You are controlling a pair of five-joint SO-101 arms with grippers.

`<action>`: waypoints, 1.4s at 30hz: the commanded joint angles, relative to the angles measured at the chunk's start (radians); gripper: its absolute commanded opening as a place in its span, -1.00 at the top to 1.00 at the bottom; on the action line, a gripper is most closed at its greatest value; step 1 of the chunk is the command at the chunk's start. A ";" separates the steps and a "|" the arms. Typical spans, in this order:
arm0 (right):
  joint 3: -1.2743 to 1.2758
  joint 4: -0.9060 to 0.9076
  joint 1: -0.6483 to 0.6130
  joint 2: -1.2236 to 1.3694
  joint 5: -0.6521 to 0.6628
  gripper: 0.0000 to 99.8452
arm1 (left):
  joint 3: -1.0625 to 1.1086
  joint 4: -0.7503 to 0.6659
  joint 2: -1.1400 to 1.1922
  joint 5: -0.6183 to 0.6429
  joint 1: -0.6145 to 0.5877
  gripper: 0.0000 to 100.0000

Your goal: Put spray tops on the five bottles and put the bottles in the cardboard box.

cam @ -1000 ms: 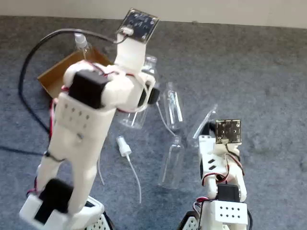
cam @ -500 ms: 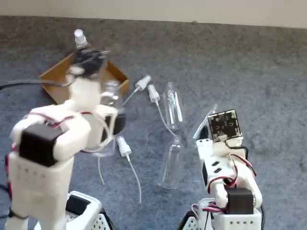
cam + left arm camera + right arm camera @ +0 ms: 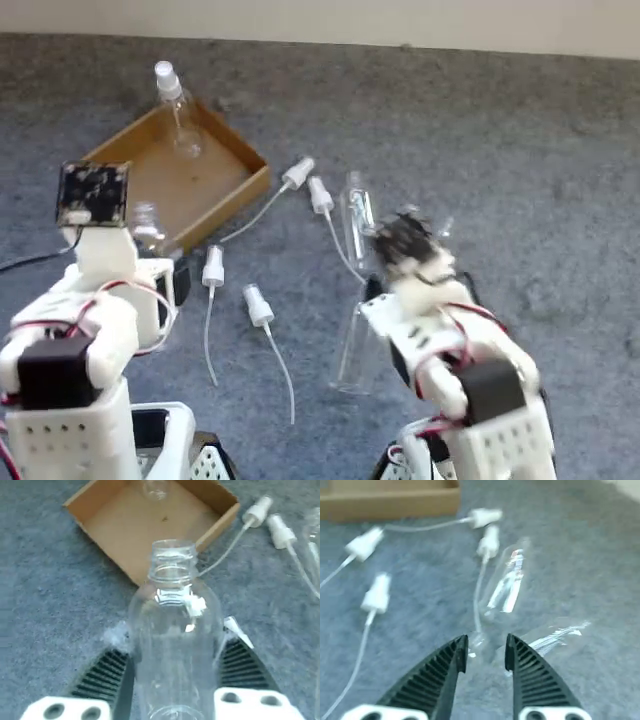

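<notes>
Gripped bottle withdrawn, near box edge

The carpet-textured table is mottled blue-grey. The shallow cardboard box is tan-brown. The clear plastic bottle in the left claw is colourless with white glints. Both that claw and the right claw have black ribbed fingers on white mounts. The plastic spray tops are white with pale tubes.

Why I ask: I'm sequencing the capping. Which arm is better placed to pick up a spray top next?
Right, probably. The right gripper is open, with a spray top lying just ahead of its fingers. The left gripper is shut on an uncapped bottle, so it is occupied.
</notes>
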 commanded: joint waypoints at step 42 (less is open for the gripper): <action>-0.878 0.008 -0.406 1.365 -0.489 0.76 | 0.415 -0.173 -0.326 -0.012 -0.435 0.90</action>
